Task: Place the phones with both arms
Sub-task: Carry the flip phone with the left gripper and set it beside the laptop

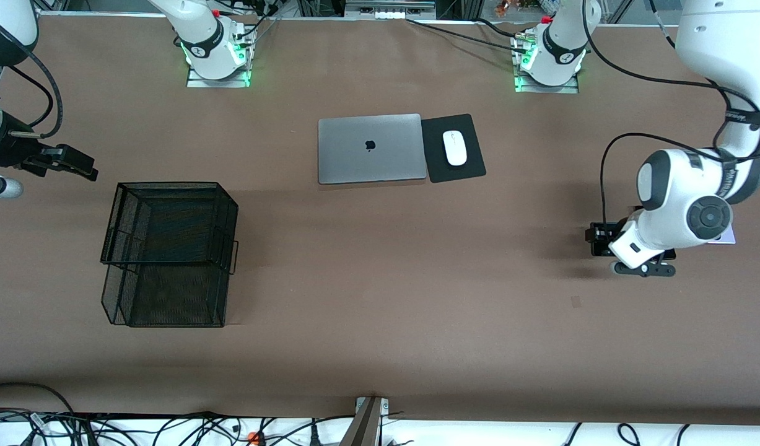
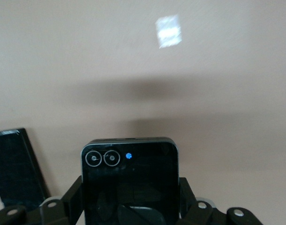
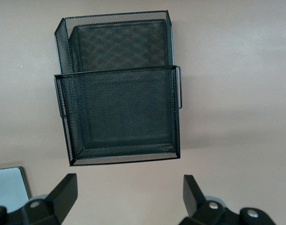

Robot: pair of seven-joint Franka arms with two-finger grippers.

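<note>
My left gripper (image 1: 602,240) is down low at the left arm's end of the table, and the arm's white wrist hides most of it in the front view. In the left wrist view it (image 2: 130,187) is shut on a small squarish black phone (image 2: 128,164) with two ringed lenses, one finger (image 2: 73,194) pressing each side. Beside it a long black slab phone (image 2: 16,168) lies flat. A corner of a lavender-white phone (image 1: 726,235) peeks out from under the arm. My right gripper (image 1: 76,166) (image 3: 128,192) waits open and empty above the table by the black mesh basket (image 3: 119,112).
The two-tier mesh basket (image 1: 169,248) stands toward the right arm's end. A shut grey laptop (image 1: 370,148) lies mid-table toward the bases, with a white mouse (image 1: 454,147) on a black pad (image 1: 438,167) beside it. Cables run along the table edges.
</note>
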